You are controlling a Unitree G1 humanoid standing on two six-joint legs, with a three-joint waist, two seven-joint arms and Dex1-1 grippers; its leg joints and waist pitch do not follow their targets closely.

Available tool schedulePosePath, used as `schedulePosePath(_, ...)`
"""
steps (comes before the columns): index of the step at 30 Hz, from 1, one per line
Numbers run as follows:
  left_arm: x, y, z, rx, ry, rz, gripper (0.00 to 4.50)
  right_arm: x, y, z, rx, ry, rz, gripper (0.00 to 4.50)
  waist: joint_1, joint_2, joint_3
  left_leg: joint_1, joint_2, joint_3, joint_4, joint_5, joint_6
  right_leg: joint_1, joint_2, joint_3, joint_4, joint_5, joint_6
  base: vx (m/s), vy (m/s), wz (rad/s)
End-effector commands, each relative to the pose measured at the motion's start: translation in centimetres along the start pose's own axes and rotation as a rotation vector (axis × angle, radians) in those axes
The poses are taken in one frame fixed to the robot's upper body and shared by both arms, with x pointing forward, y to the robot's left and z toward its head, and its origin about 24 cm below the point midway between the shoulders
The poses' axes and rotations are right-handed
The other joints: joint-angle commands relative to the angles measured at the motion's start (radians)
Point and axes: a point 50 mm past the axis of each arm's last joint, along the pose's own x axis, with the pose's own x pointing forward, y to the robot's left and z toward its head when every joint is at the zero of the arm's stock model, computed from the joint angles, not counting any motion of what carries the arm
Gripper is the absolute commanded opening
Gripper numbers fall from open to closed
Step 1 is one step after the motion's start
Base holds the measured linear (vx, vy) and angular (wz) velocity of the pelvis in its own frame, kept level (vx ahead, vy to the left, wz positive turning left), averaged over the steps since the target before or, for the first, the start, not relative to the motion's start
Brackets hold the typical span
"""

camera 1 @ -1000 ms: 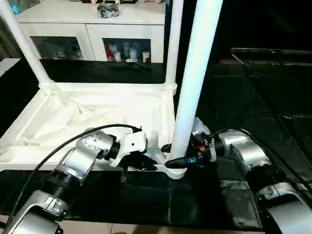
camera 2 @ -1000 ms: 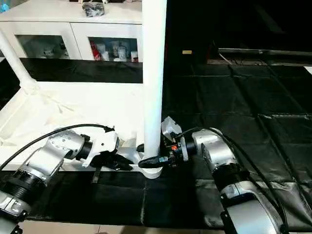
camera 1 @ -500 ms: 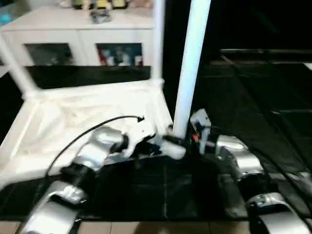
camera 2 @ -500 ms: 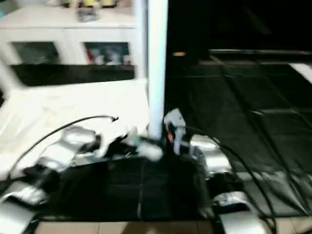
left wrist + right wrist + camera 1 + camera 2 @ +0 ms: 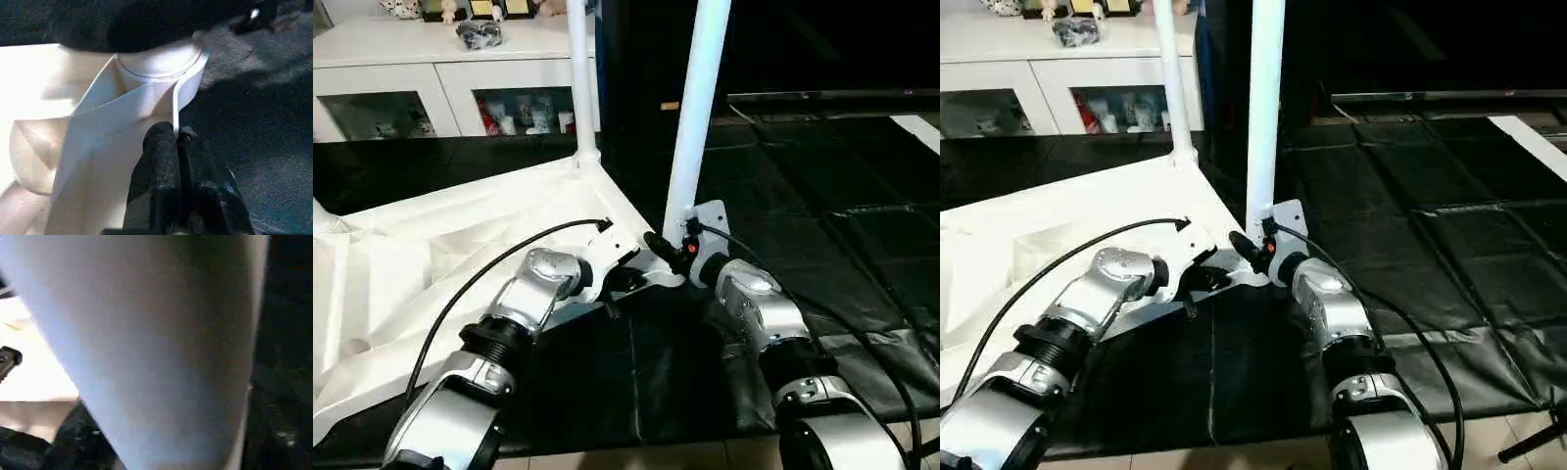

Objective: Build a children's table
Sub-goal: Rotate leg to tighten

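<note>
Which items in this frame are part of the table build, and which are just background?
Part of the job:
- upturned white table top
- near leg standing in the near corner socket
- far leg
- left gripper, shut on the top's rim
- right gripper at the near leg's base

Just lying about:
- white cabinet with glass doors
- dark bundle on it
- black floor mats

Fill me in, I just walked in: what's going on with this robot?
It is assembling a white children's table. The table top lies upside down on a black mat. The left end effector is shut on a thin rib by the near corner socket, and the right end effector is at the base of the leg standing there.
</note>
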Motion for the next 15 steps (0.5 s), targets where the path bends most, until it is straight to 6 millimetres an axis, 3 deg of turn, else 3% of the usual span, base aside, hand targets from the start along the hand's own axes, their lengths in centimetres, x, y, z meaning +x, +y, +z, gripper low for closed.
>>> schedulePosePath(1,0.1,-0.4,0.7,0.065,-0.031,-0.034,0.0,0.4,2.1,-1.8,0.038,0.061,0.132,3.25,0.012,0.008,-0.057,-0.017,-0.018,0.021,-0.076,-0.293,0.059,0.061,-0.034,0.028,-0.071,-0.36,-0.178,0.0,0.0,0.0)
schedulePosePath(4,-0.3,-0.5,0.2,0.075,-0.019,-0.065,0.0,-1.3,0.8,-1.9,-0.016,0.066,0.184,3.36,0.015,0.004,-0.061,-0.018,-0.017,0.025,-0.072,-0.251,0.063,0.063,-0.032,0.032,-0.062,-0.287,-0.205,0.0,0.0,0.0)
schedulePosePath(5,-0.4,-0.6,0.0,0.082,-0.015,-0.077,0.0,-1.9,0.4,-1.9,-0.03,0.068,0.203,3.48,0.023,0.003,-0.063,-0.015,-0.017,0.03,-0.067,-0.226,0.078,0.063,-0.03,0.034,-0.058,-0.243,-0.223,0.0,0.0,0.0)
schedulePosePath(7,-0.8,-0.8,-0.4,0.106,-0.008,-0.115,0.0,-4.2,-1.2,-1.7,-0.063,0.074,0.247,3.73,0.032,0.001,-0.067,-0.022,-0.014,0.03,-0.065,-0.173,0.094,0.072,-0.031,0.036,-0.048,-0.183,-0.235,0.0,0.0,0.0)
schedulePosePath(9,-0.9,-0.8,-0.5,0.114,-0.004,-0.123,0.0,-5.3,-1.8,-1.6,-0.076,0.081,0.269,3.81,0.039,0.002,-0.068,-0.022,-0.014,0.031,-0.062,-0.144,0.101,0.072,-0.03,0.035,-0.042,-0.14,-0.25,0.0,0.0,0.0)
schedulePosePath(10,-1.2,-0.8,-0.7,0.127,-0.003,-0.134,0.0,-7.0,-2.7,-1.5,-0.1,0.099,0.297,3.93,0.043,0.001,-0.067,-0.022,-0.013,0.03,-0.062,-0.133,0.107,0.074,-0.027,0.033,-0.043,-0.129,-0.247,0.0,0.0,0.0)
schedulePosePath(12,-1.3,-0.9,-0.9,0.129,-0.004,-0.147,0.0,-8.9,-3.2,-1.2,-0.115,0.125,0.35,4.03,0.055,0.0,-0.066,-0.022,-0.01,0.031,-0.06,-0.135,0.118,0.077,-0.026,0.035,-0.043,-0.132,-0.242,0.0,0.0,0.0)
schedulePosePath(15,-1.4,-0.9,-0.9,0.119,-0.019,-0.138,0.0,-11.1,-3.6,-0.5,-0.122,0.134,0.402,4.37,0.063,-0.004,-0.062,-0.022,-0.012,0.034,-0.063,-0.178,0.109,0.071,-0.028,0.033,-0.053,-0.227,-0.216,0.0,0.0,0.0)
